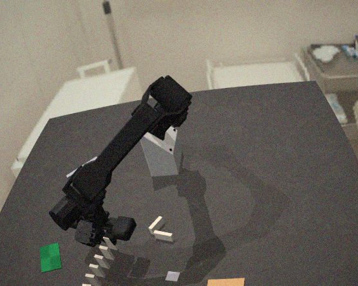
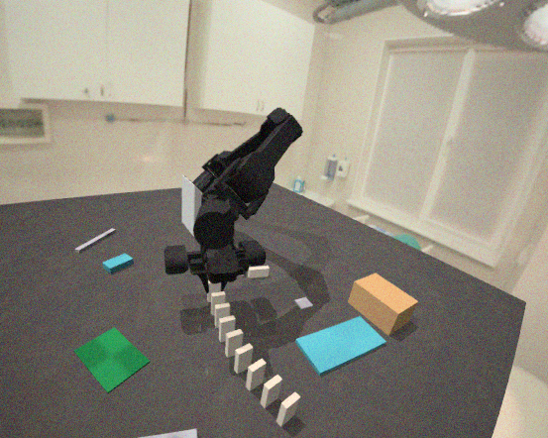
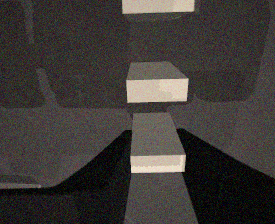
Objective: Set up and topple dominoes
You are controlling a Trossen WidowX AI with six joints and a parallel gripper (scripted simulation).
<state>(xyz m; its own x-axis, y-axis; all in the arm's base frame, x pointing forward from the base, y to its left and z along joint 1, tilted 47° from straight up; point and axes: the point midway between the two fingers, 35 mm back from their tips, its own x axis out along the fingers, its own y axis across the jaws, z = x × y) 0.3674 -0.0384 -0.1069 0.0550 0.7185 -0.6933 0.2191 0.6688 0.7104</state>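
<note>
Several cream dominoes stand in a curved row; the arm-side end domino [image 1: 106, 252] [image 2: 218, 302] [image 3: 157, 90] and the far end one [image 2: 288, 409] are upright. My gripper [image 2: 214, 288] [image 3: 153, 136] points down at the arm-side end and is shut on a domino [image 1: 111, 244] [image 2: 213, 286] [image 3: 158, 163]. That domino is upright, in line with the row and apart from its neighbour, with its top at about row height. Whether its base rests on the table is hidden. Two loose dominoes [image 1: 155, 224] [image 1: 163, 235] lie close together; one also shows in the exterior view [image 2: 259, 272].
A green square [image 1: 50, 257] [image 2: 112, 359] lies on the row's left. On its right are a small lilac square [image 1: 173, 275] [image 2: 303, 302], a cyan plate [image 2: 341, 344] and an orange block [image 1: 226, 282] [image 2: 383, 302]. A cyan block [image 2: 118, 263] and lilac strip [image 2: 96, 240] lie farther back.
</note>
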